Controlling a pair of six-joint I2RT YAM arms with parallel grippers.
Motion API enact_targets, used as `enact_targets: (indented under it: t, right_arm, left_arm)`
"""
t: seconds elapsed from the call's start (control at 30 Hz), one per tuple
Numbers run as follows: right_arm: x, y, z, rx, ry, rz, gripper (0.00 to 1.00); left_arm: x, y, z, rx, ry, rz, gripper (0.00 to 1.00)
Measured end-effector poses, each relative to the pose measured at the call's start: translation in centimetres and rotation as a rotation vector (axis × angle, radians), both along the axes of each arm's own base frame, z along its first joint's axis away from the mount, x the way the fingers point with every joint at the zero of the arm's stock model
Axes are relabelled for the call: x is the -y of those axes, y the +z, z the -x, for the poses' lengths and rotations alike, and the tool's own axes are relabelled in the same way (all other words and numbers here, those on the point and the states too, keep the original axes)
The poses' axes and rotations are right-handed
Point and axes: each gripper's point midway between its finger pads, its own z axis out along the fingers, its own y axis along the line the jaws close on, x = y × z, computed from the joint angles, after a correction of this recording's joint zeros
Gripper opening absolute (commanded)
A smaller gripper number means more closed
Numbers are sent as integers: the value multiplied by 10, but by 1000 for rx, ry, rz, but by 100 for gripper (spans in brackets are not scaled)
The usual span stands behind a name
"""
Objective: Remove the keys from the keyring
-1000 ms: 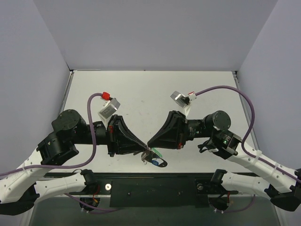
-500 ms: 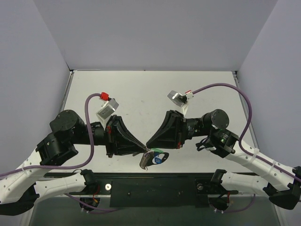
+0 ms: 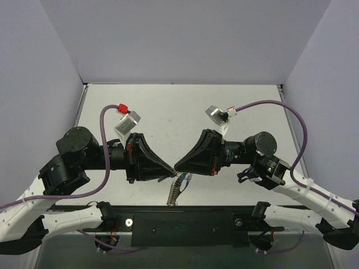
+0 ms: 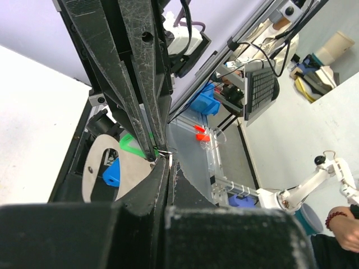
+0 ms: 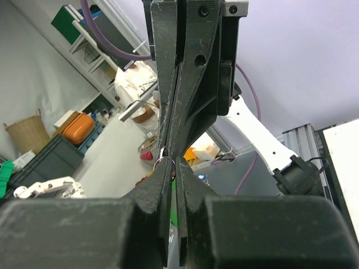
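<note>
My left gripper [image 3: 171, 174] and right gripper [image 3: 178, 168] meet tip to tip above the table's near edge, both shut on the keyring [image 3: 181, 178] held between them. Its silver chain [image 3: 174, 193] hangs straight down below the tips. In the left wrist view my left gripper [image 4: 168, 163] pinches a small silver metal piece [image 4: 164, 152]; the green tag [image 4: 131, 147] and blue tag [image 4: 112, 172] sit just left of it, by the right gripper's fingertips [image 4: 147, 147]. In the right wrist view my right gripper [image 5: 173, 166] grips a thin green strip [image 5: 173, 193], with a small ring [image 5: 162, 157] at its tips. I cannot make out the tiny keys.
The white table [image 3: 179, 112] stretches behind the grippers, with grey walls on three sides. A black bar [image 3: 185, 221] with the arm bases runs along the near edge. Purple cables [image 3: 280, 112] loop above both wrists.
The oval loop and blue tag that hung below the tips have turned edge-on and still hang there; now the chain hangs straight down. Both wrists have shifted slightly while staying tip to tip.
</note>
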Motion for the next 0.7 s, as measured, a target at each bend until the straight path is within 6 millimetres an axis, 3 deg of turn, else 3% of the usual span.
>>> enact_targets:
  t: [0.7]
  right_arm:
    - [-3,8,3,-61,-99,-57,0]
  left_arm:
    - [-3,15,-3,-194,44,-65,0]
